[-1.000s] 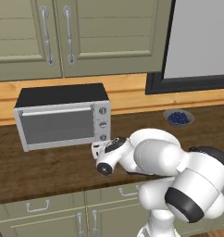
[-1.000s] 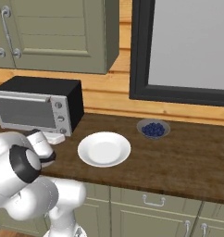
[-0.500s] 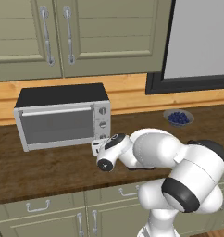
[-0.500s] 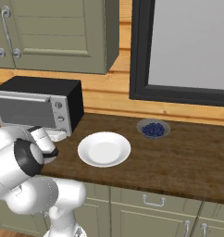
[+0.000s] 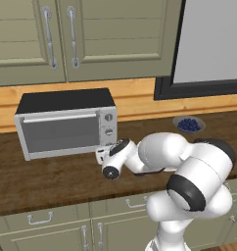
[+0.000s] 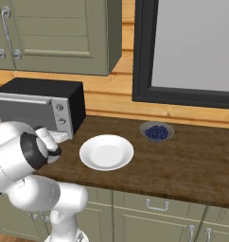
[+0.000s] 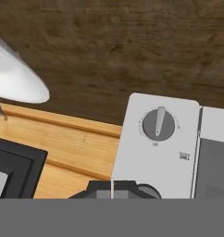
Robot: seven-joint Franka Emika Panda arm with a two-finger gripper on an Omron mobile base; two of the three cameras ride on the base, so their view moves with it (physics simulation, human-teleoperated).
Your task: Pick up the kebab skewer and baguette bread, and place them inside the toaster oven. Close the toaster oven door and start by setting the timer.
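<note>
The toaster oven (image 5: 66, 125) sits at the back left of the wooden counter (image 6: 182, 165) with its door (image 5: 59, 132) closed, and nothing can be made out through the glass. The gripper (image 5: 102, 156) hangs just in front of the oven's right-hand knob panel, low by the bottom knob (image 7: 158, 124) seen close in the hand view; whether its jaws are apart or together I cannot tell. To the right on the counter lie a white plate (image 6: 106, 152) and, further back, a bowl of blueberries (image 6: 156, 131).
</note>
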